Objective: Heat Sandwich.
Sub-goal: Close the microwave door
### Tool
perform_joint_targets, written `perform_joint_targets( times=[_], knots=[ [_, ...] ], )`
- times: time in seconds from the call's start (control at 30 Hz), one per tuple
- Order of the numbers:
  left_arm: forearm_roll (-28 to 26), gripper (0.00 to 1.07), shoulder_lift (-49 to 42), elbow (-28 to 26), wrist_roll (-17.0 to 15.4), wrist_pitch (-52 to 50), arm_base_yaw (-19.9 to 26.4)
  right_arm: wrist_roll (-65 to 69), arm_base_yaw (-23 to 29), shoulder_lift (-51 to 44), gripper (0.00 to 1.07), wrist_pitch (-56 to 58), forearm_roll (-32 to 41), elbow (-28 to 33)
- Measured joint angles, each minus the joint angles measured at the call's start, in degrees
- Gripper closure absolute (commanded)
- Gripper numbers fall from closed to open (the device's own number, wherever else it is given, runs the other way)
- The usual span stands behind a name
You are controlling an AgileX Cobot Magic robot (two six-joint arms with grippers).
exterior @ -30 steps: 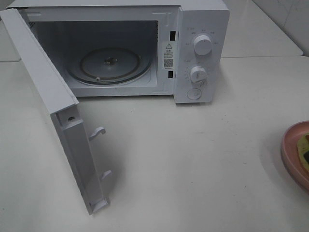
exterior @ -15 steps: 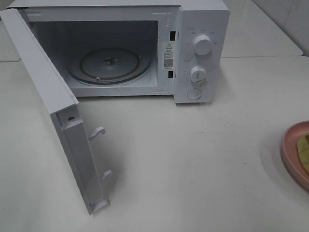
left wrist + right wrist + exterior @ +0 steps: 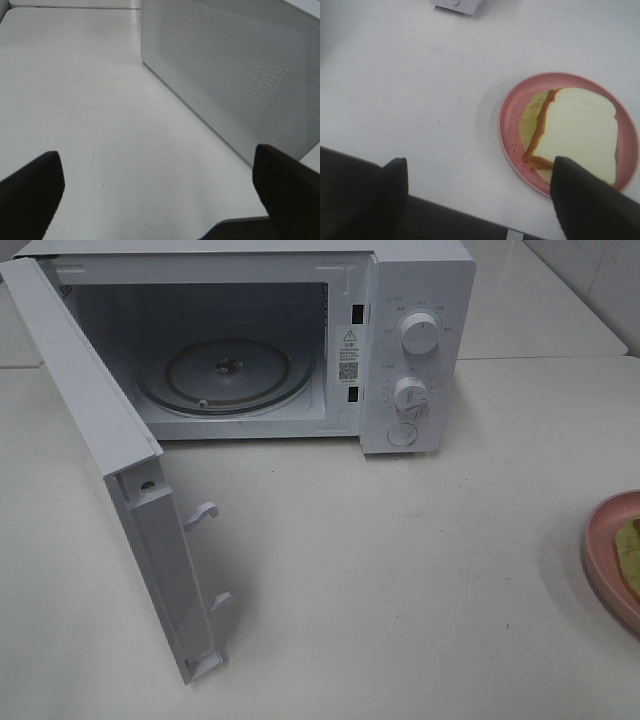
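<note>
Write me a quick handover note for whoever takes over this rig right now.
Left gripper: open, empty, beside the microwave door.
Right gripper: open, empty, above the table near the pink plate.
Sandwich: on the plate, at the table's right edge.
Done: microwave door open, turntable bare.
Left: grasp sandwich, put it in, close door, start heating.

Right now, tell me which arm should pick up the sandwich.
Right. The right gripper hangs open just beside the sandwich on its pink plate. The left gripper is open over bare table beside the microwave door, away from the plate.
</note>
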Motion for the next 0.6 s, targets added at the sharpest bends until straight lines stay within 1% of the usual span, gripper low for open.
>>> perform_joint_targets(
  times=[0.03, 0.1, 0.17, 0.27, 0.33, 0.47, 0.5, 0.6],
  knots=[
    [0.0, 0.1, 0.0, 0.0, 0.0, 0.0, 0.0, 0.0, 0.0, 0.0, 0.31, 0.0, 0.0, 0.0],
    [0.0, 0.1, 0.0, 0.0, 0.0, 0.0, 0.0, 0.0, -2.69, -1.6, 0.31, -1.15, 1.09, 1.15],
    [0.0, 0.1, 0.0, 0.0, 0.0, 0.0, 0.0, 0.0, -3.32, -2.06, 0.31, -1.26, 1.66, 1.55],
    [0.0, 0.1, 0.0, 0.0, 0.0, 0.0, 0.0, 0.0, -6.3, -3.72, 0.31, -2.23, 2.75, 3.27],
    [0.0, 0.1, 0.0, 0.0, 0.0, 0.0, 0.0, 0.0, -6.82, -4.18, 0.31, -2.69, 2.81, 3.44],
    [0.0, 0.1, 0.0, 0.0, 0.0, 0.0, 0.0, 0.0, -9.97, -7.91, 0.31, -5.67, 2.98, 5.39],
    [0.0, 0.1, 0.0, 0.0, 0.0, 0.0, 0.0, 0.0, -9.97, -7.91, 0.31, -5.67, 2.98, 5.39],
    [0.0, 0.1, 0.0, 0.0, 0.0, 0.0, 0.0, 0.0, -12.32, -10.94, 0.31, -6.07, 3.04, 5.44]
  ],
)
